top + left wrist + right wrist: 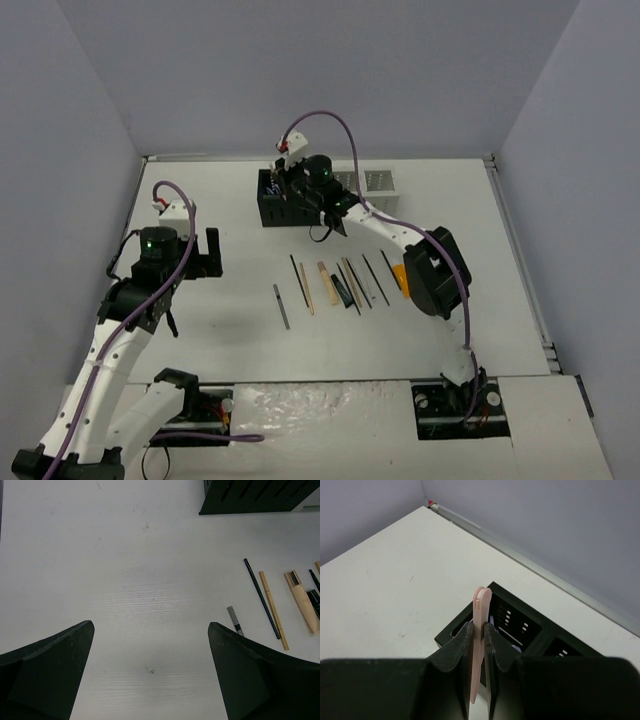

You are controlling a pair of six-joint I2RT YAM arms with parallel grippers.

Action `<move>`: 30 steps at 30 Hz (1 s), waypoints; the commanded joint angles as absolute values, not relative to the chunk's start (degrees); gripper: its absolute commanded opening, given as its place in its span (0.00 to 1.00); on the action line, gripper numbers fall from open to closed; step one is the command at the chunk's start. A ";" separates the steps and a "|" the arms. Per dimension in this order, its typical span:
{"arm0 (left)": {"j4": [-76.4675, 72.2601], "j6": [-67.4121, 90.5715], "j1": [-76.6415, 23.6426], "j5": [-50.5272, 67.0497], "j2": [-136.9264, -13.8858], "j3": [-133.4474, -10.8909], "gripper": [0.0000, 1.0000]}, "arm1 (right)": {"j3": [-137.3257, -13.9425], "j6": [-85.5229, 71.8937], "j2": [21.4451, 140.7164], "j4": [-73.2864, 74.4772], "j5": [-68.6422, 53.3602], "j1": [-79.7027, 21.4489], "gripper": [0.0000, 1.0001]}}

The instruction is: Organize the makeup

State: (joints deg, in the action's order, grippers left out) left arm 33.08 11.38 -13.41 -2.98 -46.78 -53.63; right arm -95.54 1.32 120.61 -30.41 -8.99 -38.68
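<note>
Makeup (326,283) in row on table (200,340), centre of overhead view. Right gripper (478,630) at upper centre, fingers pinched tight on pink stick (481,605), stick upright above black organizer (272,212). Left gripper (151,625) at left, wide open, empty, above bare table.

The left arm (112,345) rises from its base at the near left and folds forward at the elbow. Its wrist tips down, so the left gripper (151,627) slants forward and down with jaws spread wide apart. The right arm (405,238) stretches far forward and to the left. The right gripper (478,630) has its jaws pinched together on a slim pink stick (482,600), which stands upright between them.
</note>
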 commanded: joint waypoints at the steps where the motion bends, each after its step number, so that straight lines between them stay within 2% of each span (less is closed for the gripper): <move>1: 29.18 12.13 -12.92 -2.35 -46.99 -55.02 0.97 | -101.74 5.19 121.90 -42.92 -8.50 -38.67 0.00; 20: 29.00 12.48 -12.13 -1.14 -47.46 -54.93 0.97 | -105.02 7.56 131.70 -52.62 -1.51 -38.67 0.00; 30: 28.85 12.39 -12.06 -0.86 -47.46 -54.93 0.97 | -99.17 7.14 129.05 -55.94 -1.18 -38.67 0.05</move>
